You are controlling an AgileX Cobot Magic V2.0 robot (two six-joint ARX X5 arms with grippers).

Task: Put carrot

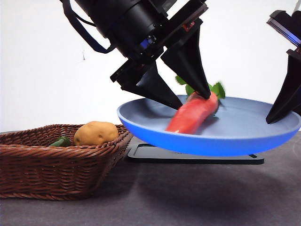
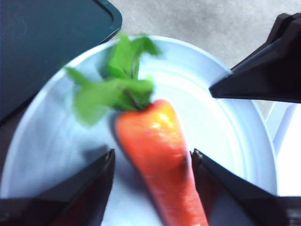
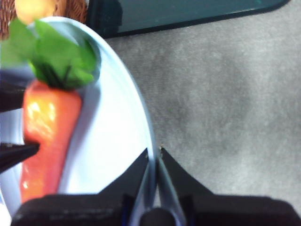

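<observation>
The carrot (image 1: 192,115) lies tilted in a blue plate (image 1: 263,127), its green leaves at the far side; it looks blurred. My left gripper (image 1: 194,101) hangs just over it, open, one jaw on each side of the orange body (image 2: 157,150), and a gap shows on one side. My right gripper (image 3: 154,150) is shut on the plate's rim (image 3: 141,113) and holds the plate above the table. In the front view that gripper (image 1: 282,106) comes down at the right edge. The carrot (image 3: 44,127) also shows in the right wrist view.
A brown wicker basket (image 1: 47,160) stands at the left with a yellow-brown potato (image 1: 95,133) and a small green vegetable (image 1: 60,141) in it. A dark flat tray (image 1: 188,157) lies on the grey table behind the plate.
</observation>
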